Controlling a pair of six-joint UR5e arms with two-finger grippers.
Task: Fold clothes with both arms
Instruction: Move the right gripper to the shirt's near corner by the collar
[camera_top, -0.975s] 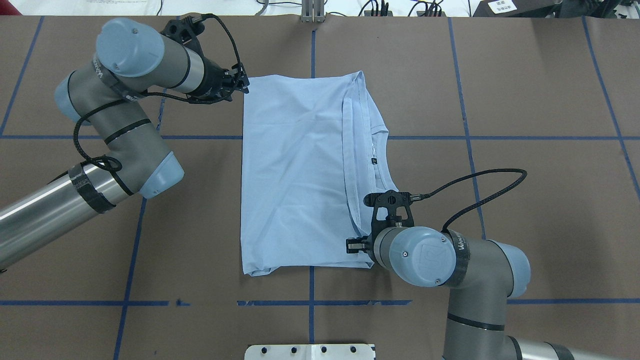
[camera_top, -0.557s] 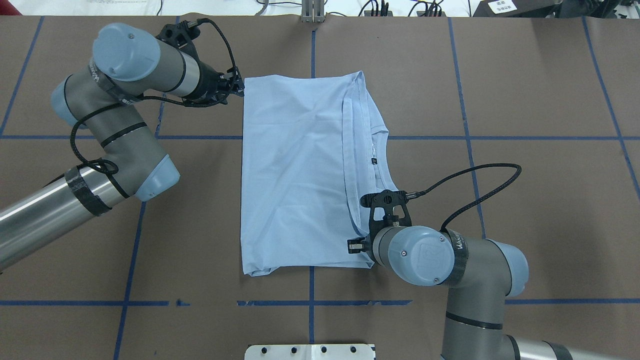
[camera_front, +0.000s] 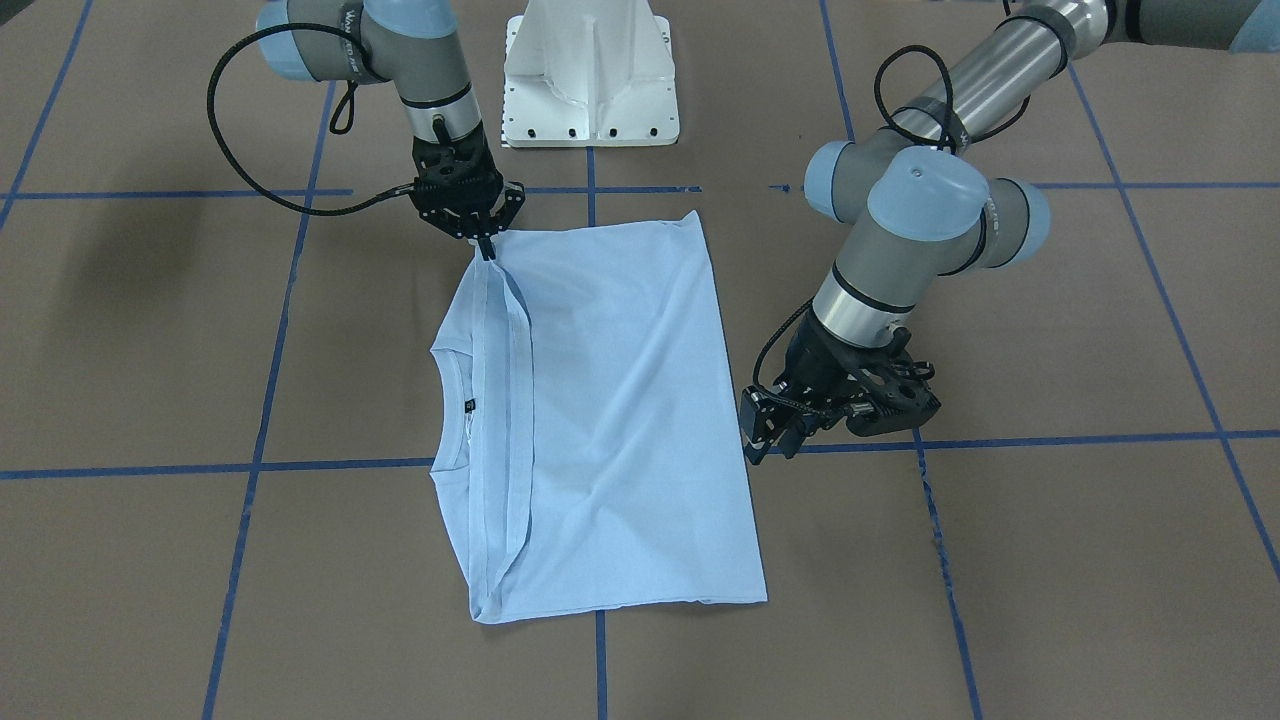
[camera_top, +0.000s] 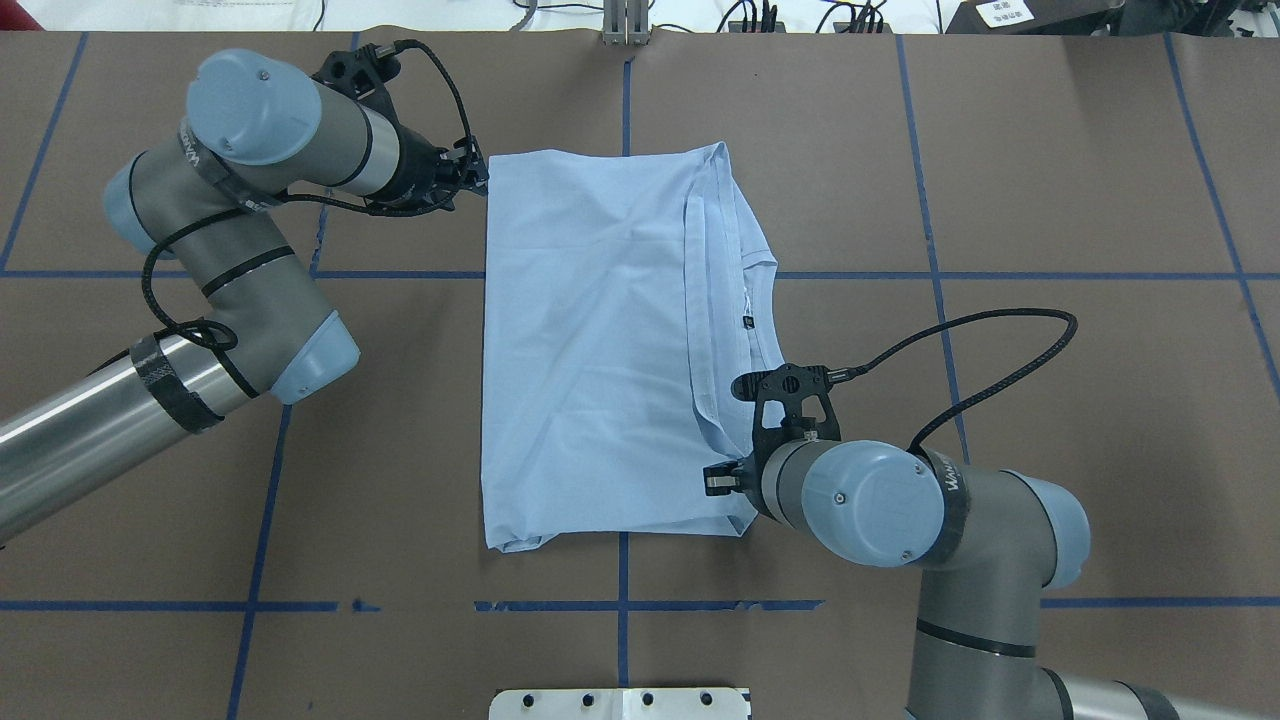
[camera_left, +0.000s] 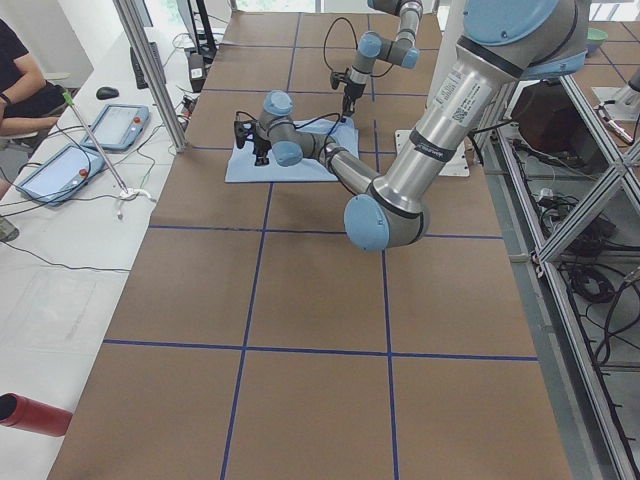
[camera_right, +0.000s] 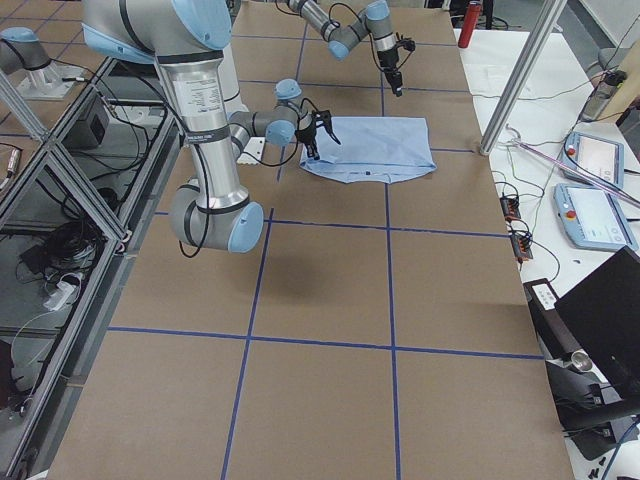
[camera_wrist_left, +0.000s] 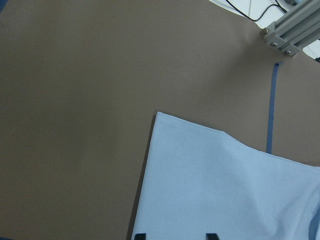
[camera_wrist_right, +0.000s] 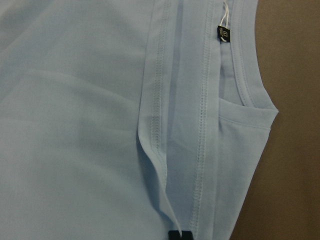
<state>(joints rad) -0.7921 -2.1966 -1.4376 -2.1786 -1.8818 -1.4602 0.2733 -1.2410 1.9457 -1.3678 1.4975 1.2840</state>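
The light blue T-shirt (camera_top: 590, 350) lies folded into a flat rectangle on the brown table, collar and dark neck label (camera_top: 747, 322) on the right side. Its chest print is hidden. My left gripper (camera_top: 482, 175) hovers at the shirt's far left corner. In the left wrist view its fingertips (camera_wrist_left: 140, 235) stand apart, open, both over the shirt, just inside its edge (camera_wrist_left: 225, 190). My right gripper (camera_front: 487, 248) is shut on the shirt's near right corner. The right wrist view shows its tip (camera_wrist_right: 180, 235) on the folded hem. From overhead my wrist hides it.
The white pedestal (camera_front: 590, 80) stands at the table's near edge, between my arms. Blue tape lines (camera_top: 930, 275) cross the brown table. In the exterior left view, a person (camera_left: 20, 90) sits at a side table with tablets (camera_left: 55, 170).
My left gripper has drawn back slightly to the left from the shirt's corner. My right arm's wrist and elbow have shifted a little to the right. The shirt lies as before.
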